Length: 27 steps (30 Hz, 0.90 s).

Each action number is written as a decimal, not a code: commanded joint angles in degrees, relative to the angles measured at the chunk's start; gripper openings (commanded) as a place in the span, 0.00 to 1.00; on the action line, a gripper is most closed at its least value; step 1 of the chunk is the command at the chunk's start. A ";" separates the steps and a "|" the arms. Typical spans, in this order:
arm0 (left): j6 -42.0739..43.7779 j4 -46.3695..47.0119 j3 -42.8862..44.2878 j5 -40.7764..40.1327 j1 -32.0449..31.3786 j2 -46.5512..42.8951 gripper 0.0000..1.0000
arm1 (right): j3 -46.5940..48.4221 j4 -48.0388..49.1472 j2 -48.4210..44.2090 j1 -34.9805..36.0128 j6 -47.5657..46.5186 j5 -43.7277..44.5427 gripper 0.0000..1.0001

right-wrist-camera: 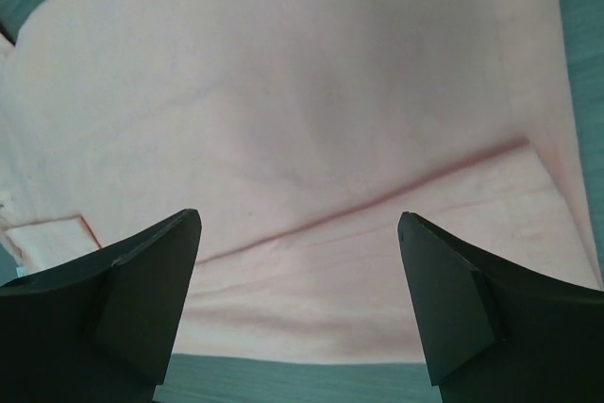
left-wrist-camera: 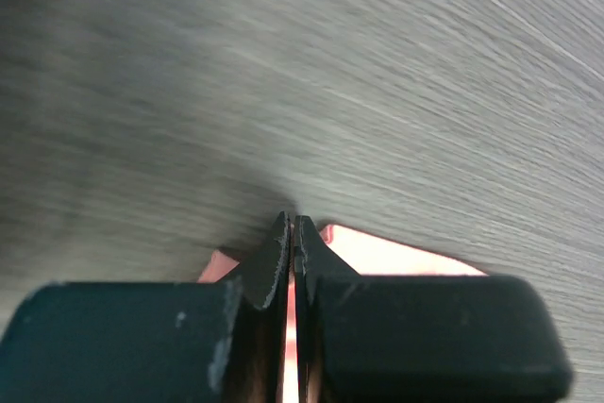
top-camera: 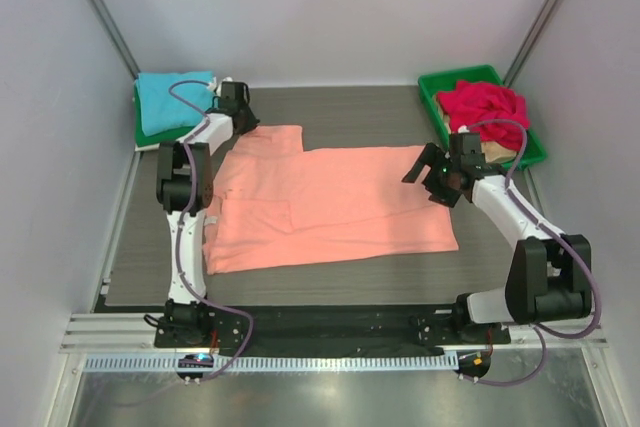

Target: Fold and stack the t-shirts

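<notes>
A large salmon-orange t-shirt [top-camera: 330, 202] lies partly folded on the dark mat, its front side doubled over. My left gripper [top-camera: 243, 125] is at the shirt's far left corner, jaws shut with salmon cloth [left-wrist-camera: 396, 257] showing between and beside the fingertips [left-wrist-camera: 293, 224]. My right gripper [top-camera: 428, 179] hovers open over the shirt's right edge; in the right wrist view the shirt [right-wrist-camera: 283, 92] fills the space between the spread fingers [right-wrist-camera: 300, 224]. A folded turquoise t-shirt [top-camera: 175, 102] lies on a green tray at the back left.
A green plastic tray [top-camera: 440, 82] at the back right holds a crumpled red t-shirt [top-camera: 483, 102] over a beige one [top-camera: 497, 152]. White walls close the sides and back. The mat [top-camera: 340, 107] shows bare behind the shirt.
</notes>
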 commanded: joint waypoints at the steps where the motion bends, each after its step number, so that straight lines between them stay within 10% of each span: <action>1: -1.90 1.34 -4.99 -2.67 2.67 -2.84 0.00 | 8.15 1.96 5.20 1.74 -1.83 7.93 0.91; 15: -6.22 5.55 -12.38 -4.60 5.40 -6.27 0.00 | 36.02 -3.66 32.98 2.27 -5.10 30.69 0.81; 27: -12.89 16.09 -27.49 -4.88 11.72 -15.85 0.00 | 47.71 -3.66 44.96 2.80 -4.66 29.38 0.74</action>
